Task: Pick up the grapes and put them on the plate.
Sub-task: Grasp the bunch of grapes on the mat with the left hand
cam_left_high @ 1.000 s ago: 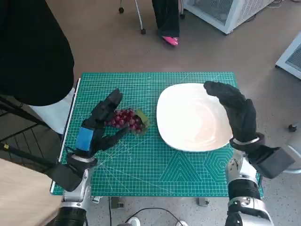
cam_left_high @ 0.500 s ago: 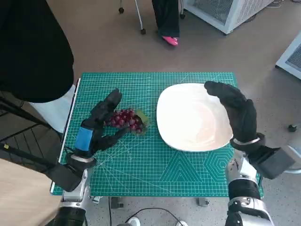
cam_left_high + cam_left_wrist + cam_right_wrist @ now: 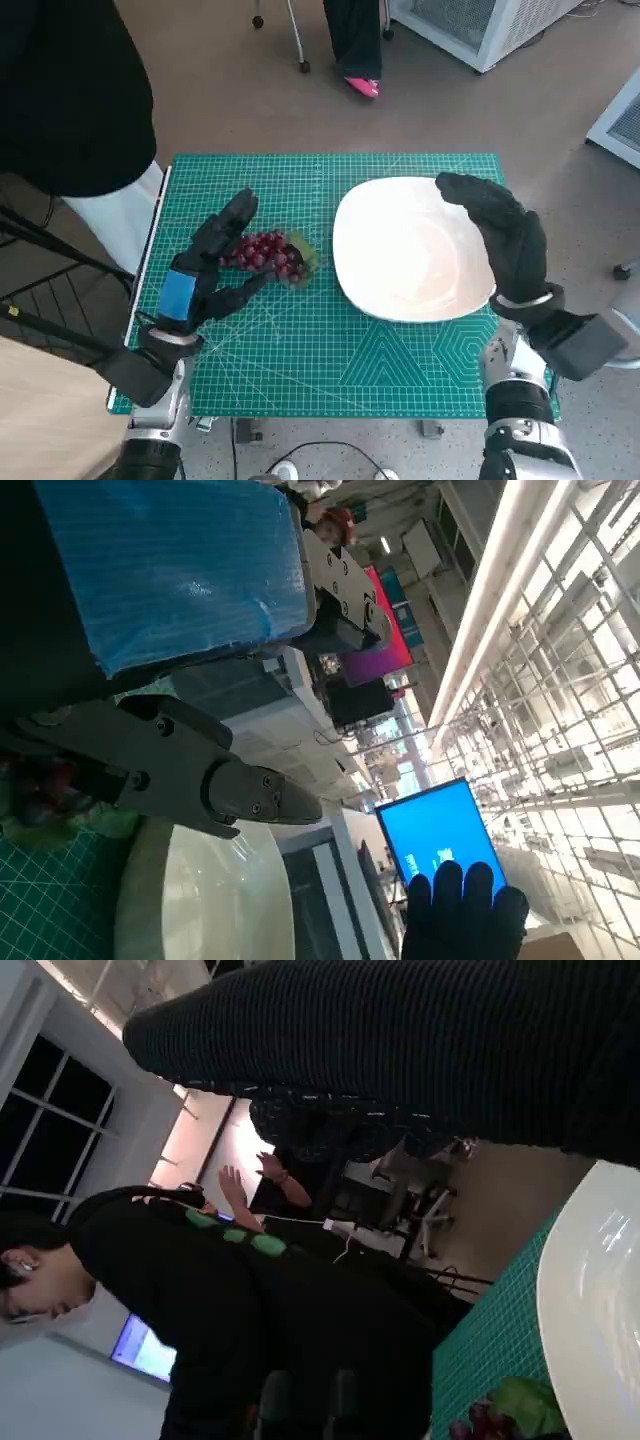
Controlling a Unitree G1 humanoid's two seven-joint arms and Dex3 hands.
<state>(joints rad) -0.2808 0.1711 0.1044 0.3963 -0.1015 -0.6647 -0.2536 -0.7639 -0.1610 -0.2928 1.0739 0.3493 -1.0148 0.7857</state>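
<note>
Grapes [image 3: 268, 253] lie left of centre on the mat [image 3: 300, 345], unlifted. Left hand [image 3: 212, 265] brackets them, fingers spread for grasping. Right hand [image 3: 505, 240], holding nothing, hovers over the plate [image 3: 400, 260] near the mat's right edge.

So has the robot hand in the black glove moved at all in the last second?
No. The gloved right robot hand sits at the same spot over the right edge of the white plate, judged against the green mat, which hasn't shifted either.

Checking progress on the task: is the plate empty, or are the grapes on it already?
Empty. The white plate shows only bare surface; the grapes lie on the green mat beside it.
</note>
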